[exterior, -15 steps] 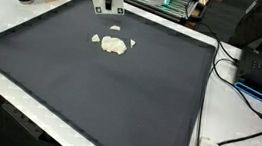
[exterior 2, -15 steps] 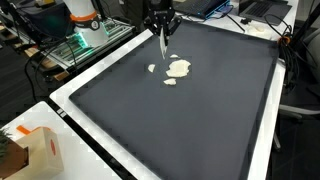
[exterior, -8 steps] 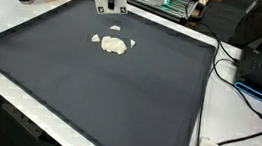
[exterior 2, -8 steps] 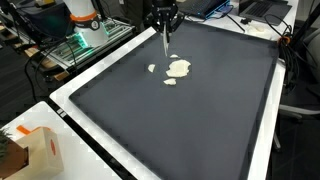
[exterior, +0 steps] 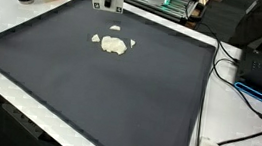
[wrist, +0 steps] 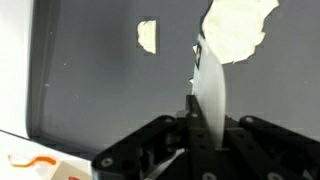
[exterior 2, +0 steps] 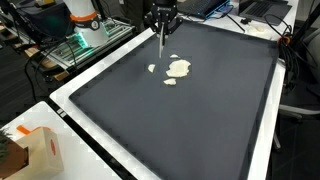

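Where the black mat (exterior: 119, 92) nears its far edge, the gripper (exterior: 106, 6) hangs over it with both fingers clamped on a thin white blade (exterior 2: 164, 42), leaving no gap beyond the blade's own thickness. In an exterior view the blade points almost straight down from the fingers, and whether its tip touches the mat cannot be told. A pale lump (exterior 2: 179, 68), doughy and irregular, lies on the mat near the tip at about 4 o'clock, apart from it. One small scrap (exterior 2: 152, 68) sits at about 7 o'clock from the tip, and another scrap (exterior 2: 169, 81) lies just beside the lump at its 7 o'clock. In the wrist view the blade (wrist: 208, 90) rises from the fingers at 6 o'clock toward 12, its end close against the lower left edge of the lump (wrist: 240, 28), with a scrap (wrist: 147, 35) at 11 o'clock, well clear. The mat covers most of a white table (exterior 2: 85, 145), and an orange-and-white box (exterior 2: 40, 150) stands on a separate white table across a gap; cables (exterior: 244, 92) trail beside the mat's other side.
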Available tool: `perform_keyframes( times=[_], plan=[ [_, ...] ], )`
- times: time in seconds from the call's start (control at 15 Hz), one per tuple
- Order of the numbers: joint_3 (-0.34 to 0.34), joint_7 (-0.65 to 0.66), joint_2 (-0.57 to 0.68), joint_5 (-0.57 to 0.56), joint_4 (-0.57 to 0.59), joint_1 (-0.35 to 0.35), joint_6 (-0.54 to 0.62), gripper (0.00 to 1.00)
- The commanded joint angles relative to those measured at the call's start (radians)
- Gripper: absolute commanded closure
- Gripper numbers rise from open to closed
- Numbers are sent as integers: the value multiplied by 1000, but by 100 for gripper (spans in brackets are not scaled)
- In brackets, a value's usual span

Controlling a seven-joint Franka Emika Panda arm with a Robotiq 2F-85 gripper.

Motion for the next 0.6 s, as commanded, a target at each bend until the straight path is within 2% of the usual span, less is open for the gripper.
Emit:
perform_keyframes(
  times=[0.0,0.27,0.53],
  plan=[
    [28,134,58,-149,81,27,-168,99],
    [41,144,134,-209,164,66,-319,99],
    [35,132,215,-241,233,99,-415,99]
  ],
)
